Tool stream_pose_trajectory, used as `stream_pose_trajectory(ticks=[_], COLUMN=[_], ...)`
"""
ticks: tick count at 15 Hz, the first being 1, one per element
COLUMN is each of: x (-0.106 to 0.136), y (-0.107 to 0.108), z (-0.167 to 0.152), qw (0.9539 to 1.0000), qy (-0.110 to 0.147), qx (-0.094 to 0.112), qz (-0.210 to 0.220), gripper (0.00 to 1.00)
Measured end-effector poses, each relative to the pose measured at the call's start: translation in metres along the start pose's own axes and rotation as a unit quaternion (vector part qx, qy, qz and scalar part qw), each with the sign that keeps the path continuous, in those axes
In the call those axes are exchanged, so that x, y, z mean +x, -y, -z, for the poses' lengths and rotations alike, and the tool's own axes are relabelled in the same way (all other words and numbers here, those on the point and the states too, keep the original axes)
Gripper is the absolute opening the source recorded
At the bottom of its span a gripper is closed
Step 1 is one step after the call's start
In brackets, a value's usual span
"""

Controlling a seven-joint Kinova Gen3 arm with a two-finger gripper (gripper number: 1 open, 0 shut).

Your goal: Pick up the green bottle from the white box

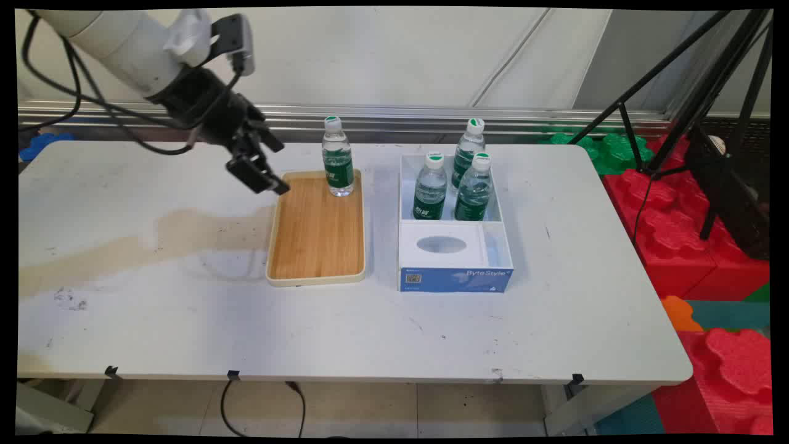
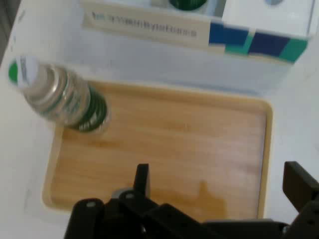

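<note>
1. Fingers point(image 2: 142, 180) stand apart and hold nothing; the gripper point(image 1: 262, 166) hangs over the far left corner of the wooden tray point(image 1: 315, 237).
2. One water bottle point(image 1: 338, 157) stands upright on the tray's far right corner, near the gripper.
3. Three bottles point(image 1: 456, 179) stand in the white and blue box point(image 1: 455, 277), just right of the tray on the table point(image 1: 154, 296).

Empty claw point(image 1: 264, 165), apparently open, above wooden tray's point(image 1: 315, 237) far-left corner.

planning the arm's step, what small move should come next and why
Probably swing right toward the box: the gripper hangs open and empty over the wooden tray's far left corner, one water bottle stands on the tray, three remain in the box.
</note>
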Motion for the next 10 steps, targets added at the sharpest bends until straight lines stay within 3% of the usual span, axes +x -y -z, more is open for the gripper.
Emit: stream_pose_trajectory(ticks=[10], x=[0.082], y=[-0.019], z=[-0.025], qw=[0.9989], qy=[-0.031], qx=[0.02], qz=[0.029], gripper=[1.0])
